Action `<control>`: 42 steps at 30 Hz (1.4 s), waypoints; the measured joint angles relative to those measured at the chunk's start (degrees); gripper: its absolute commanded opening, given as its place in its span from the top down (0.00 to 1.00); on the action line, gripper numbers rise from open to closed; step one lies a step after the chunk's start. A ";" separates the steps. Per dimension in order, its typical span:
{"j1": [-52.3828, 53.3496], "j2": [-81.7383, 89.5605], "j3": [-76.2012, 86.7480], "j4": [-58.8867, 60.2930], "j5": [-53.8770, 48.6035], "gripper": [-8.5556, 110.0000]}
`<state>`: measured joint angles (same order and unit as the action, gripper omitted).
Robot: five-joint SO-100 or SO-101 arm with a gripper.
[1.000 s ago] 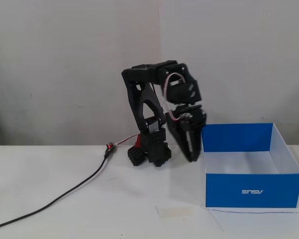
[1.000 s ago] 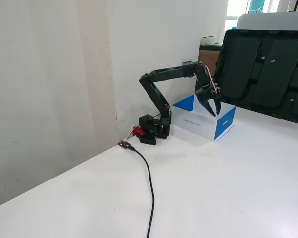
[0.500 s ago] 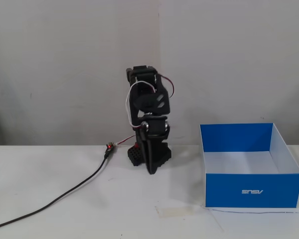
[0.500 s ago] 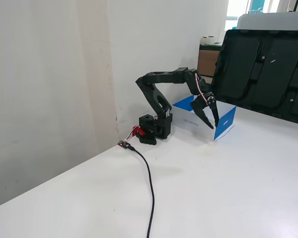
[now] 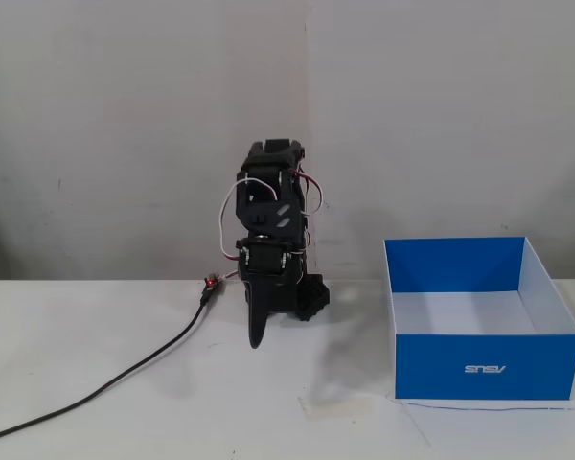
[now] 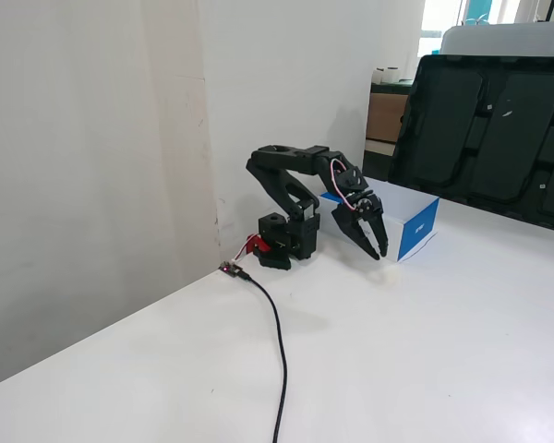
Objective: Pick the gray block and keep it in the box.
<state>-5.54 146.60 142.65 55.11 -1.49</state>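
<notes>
One arm, two fixed views. Nearest the camera in a fixed view, a black cable [image 6: 279,351] runs across the matte white table [image 6: 425,369] from lower centre up to a small connector near the arm base [image 6: 289,240]. In the other fixed view the same cable [image 5: 105,388] comes in from the lower left, and a pale strip of tape [image 5: 335,407] lies on the table at lower centre.

Change since half a second ago: the arm has swung further away from the box, and the gripper [image 6: 372,245] now hangs just above the table, left of the box's near corner, where it was in front of the box face before. In the front-on fixed view the gripper [image 5: 256,331] has moved from frame centre to left of centre, now pointing down edge-on.

Gripper fingers are closed in the side fixed view, nothing between them. Black plastic, tapered claw shape, red and white wires looped at the wrist.

The box [image 5: 489,369] sits mid-right of frame, well apart from the gripper: smooth cardboard, rectangular, open top, blue outside with a small white logo on the front, white floor and blue back wall inside. In the side view the box [image 6: 415,226] lies just behind and right of the gripper.

Gray block: not visible in either view; the visible box floor shows none, and the front wall hides the nearest part.

Furthest back, a plain off-white wall [image 5: 125,125], and dark moulded trays [image 6: 485,129] at the upper right.
</notes>
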 measured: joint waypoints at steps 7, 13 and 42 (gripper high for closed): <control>0.35 11.60 7.91 -0.44 2.55 0.93; 1.05 22.59 14.68 0.79 4.83 0.93; 3.25 42.80 26.46 11.95 6.59 0.93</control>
<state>-2.29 189.40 169.10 67.06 5.10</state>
